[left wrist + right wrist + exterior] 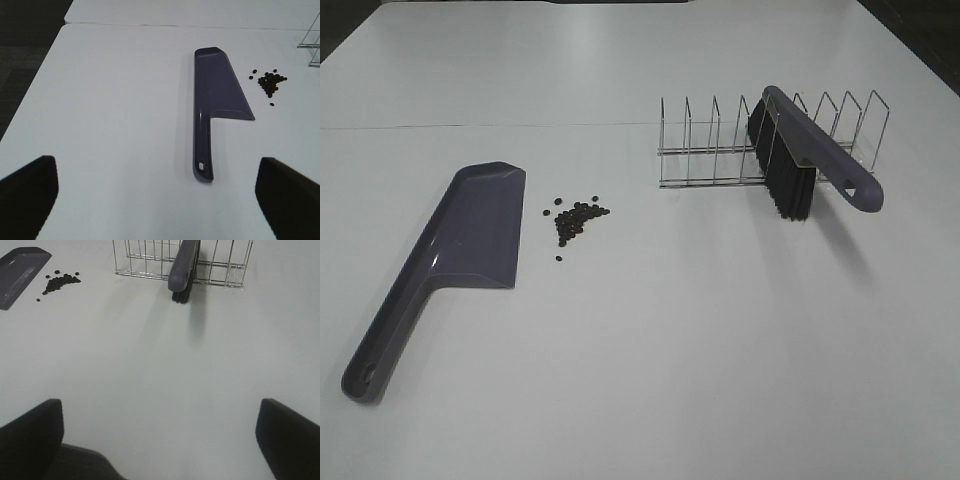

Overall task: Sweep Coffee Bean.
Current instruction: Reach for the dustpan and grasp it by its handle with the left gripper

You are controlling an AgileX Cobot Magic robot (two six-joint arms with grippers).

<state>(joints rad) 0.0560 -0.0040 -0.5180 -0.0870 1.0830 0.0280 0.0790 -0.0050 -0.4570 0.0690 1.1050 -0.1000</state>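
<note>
A small pile of dark coffee beans (575,217) lies on the white table just right of the purple-grey dustpan (450,258), which lies flat with its handle toward the front left. The beans also show in the left wrist view (269,83) and the right wrist view (59,282). The purple-grey brush (810,157) with black bristles rests slanted in a wire rack (760,140). My left gripper (160,195) is open and empty, short of the dustpan handle (202,165). My right gripper (160,435) is open and empty, well short of the brush (182,267).
The wire rack stands at the back right of the white table (700,340). A seam (470,126) crosses the table behind the dustpan. The table's left edge with dark floor beyond it (25,60) shows in the left wrist view.
</note>
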